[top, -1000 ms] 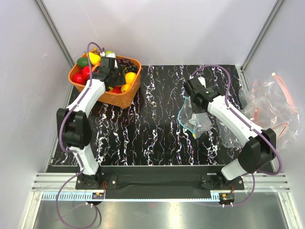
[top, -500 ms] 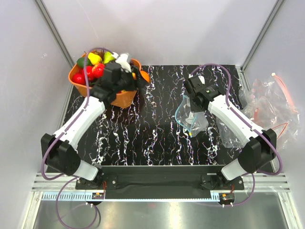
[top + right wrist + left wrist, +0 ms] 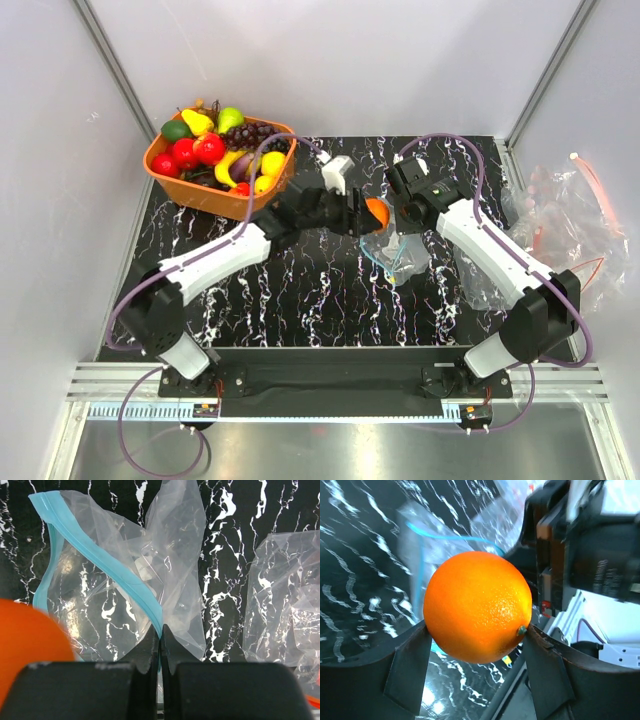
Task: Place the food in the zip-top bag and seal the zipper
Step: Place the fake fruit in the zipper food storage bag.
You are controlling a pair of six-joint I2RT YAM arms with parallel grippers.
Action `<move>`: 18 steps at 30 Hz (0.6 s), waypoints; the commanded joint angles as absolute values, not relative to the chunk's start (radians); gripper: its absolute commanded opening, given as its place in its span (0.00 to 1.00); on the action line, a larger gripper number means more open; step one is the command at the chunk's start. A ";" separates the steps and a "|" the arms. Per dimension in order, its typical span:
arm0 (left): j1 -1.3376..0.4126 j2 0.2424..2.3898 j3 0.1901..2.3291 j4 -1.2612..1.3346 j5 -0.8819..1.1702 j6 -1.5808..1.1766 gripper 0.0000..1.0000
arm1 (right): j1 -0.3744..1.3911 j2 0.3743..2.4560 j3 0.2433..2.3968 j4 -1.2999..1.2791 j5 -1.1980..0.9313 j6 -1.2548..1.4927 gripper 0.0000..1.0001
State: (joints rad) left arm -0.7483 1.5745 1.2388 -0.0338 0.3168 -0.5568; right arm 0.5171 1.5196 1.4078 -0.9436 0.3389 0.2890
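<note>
My left gripper (image 3: 371,214) (image 3: 476,630) is shut on an orange toy fruit (image 3: 377,212) (image 3: 477,605), one piece of the food, and holds it above the mat right beside the right gripper. The right gripper (image 3: 399,224) (image 3: 160,630) is shut on the light blue zipper (image 3: 100,560) (image 3: 451,538) of the clear zip-top bag (image 3: 402,254) (image 3: 172,555), which hangs with its mouth gaping. The orange fruit (image 3: 27,642) shows at the left edge of the right wrist view, next to the bag's mouth. Red (image 3: 208,148) and yellow (image 3: 272,162) fruits lie in the basket.
An orange basket (image 3: 222,201) with grapes, a pear and other fruits stands at the back left. Several crumpled clear bags with red strips (image 3: 570,215) (image 3: 282,595) lie at the right edge of the black marbled mat (image 3: 300,280).
My left arm has swung from the basket to the right, carrying the orange fruit to the bag's mouth. The right gripper has kept hold of the bag, almost unmoved.
</note>
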 commanded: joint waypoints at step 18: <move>-0.856 1.766 1.333 -0.041 0.233 -0.566 0.85 | 0.522 1.381 1.338 -0.828 0.322 0.356 0.00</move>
State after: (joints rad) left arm -0.8555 1.7611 1.2701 -0.0406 0.2752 -0.5934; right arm 0.5171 1.4315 1.3434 -0.8783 0.3199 0.3363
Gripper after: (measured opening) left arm 0.821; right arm 0.028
